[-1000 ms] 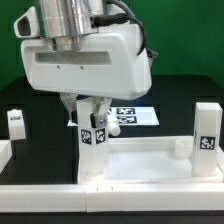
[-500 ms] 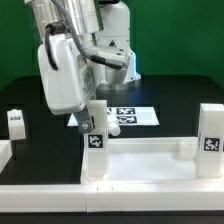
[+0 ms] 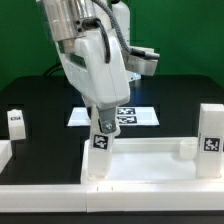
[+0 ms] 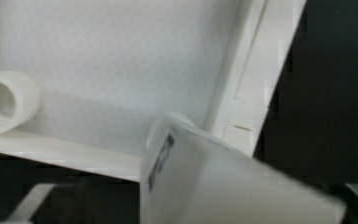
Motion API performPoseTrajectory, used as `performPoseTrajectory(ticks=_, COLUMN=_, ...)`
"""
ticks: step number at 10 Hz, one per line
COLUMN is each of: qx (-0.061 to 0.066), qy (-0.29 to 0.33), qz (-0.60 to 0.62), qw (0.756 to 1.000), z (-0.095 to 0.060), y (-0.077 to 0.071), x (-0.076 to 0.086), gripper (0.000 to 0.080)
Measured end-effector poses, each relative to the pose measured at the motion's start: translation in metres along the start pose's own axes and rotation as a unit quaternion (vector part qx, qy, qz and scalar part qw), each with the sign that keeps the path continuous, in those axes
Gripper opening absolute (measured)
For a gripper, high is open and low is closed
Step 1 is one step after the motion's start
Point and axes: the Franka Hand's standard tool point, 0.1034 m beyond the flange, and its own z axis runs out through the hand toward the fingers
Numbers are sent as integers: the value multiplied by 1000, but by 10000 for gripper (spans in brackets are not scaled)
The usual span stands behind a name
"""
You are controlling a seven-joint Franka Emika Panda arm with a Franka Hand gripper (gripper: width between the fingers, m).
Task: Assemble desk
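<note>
The white desk tabletop (image 3: pixel 150 158) lies rimmed side up at the front of the table. My gripper (image 3: pixel 102 122) is opening around a white desk leg (image 3: pixel 103 142) with a black-and-white tag. The leg leans unheld at the tabletop's corner on the exterior view's left. In the wrist view the leg (image 4: pixel 220 175) fills the space between the jaws, above the tabletop's rim (image 4: pixel 247 90) and near a round socket (image 4: pixel 2 100). A second leg (image 3: pixel 207 132) stands upright at the tabletop's corner on the exterior view's right. A third leg (image 3: pixel 15 122) lies on the black table at the exterior view's left.
The marker board (image 3: pixel 135 116) lies flat behind the tabletop, partly hidden by my arm. A white border rail (image 3: pixel 110 196) runs along the front edge, and another piece of rail (image 3: pixel 5 152) sits at the exterior view's lower left.
My hand has turned about its wrist and swung toward the exterior view's right. The leg between my jaws has gone from upright to tilted over the same corner.
</note>
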Motion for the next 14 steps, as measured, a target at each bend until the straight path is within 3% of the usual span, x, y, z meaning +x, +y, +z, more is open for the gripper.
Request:
performPoseTrajectory(ticks=2, qx=0, qy=0, qz=-51, qw=999, z=0, y=0, x=0, gripper=646)
performPoseTrajectory(ticks=3, qx=-13, qy=8, qz=-135, qw=991, z=0, y=0, x=-1, gripper=646)
performPoseTrajectory(ticks=4, qx=-35, qy=23, qz=-251, qw=967, z=-2, y=-6, x=-7, gripper=649)
performPoseTrajectory(ticks=5, qx=-44, qy=8, qz=-354, qw=934, z=-2, y=-7, x=-14, gripper=649)
performPoseTrajectory(ticks=6, qx=-48, qy=1, qz=-396, qw=917, z=-2, y=-6, x=-15, gripper=649)
performPoseTrajectory(ticks=7, qx=-47, qy=1, qz=-392, qw=919, z=-2, y=-6, x=-15, gripper=649)
performPoseTrajectory(ticks=9, qx=-48, qy=2, qz=-383, qw=923, z=-2, y=-5, x=-13, gripper=371)
performPoseTrajectory(ticks=10, qx=-52, qy=4, qz=-380, qw=924, z=-2, y=-1, x=-8, gripper=307)
performPoseTrajectory(ticks=14, qx=-44, qy=17, qz=-147, qw=988, z=-5, y=5, x=7, gripper=288)
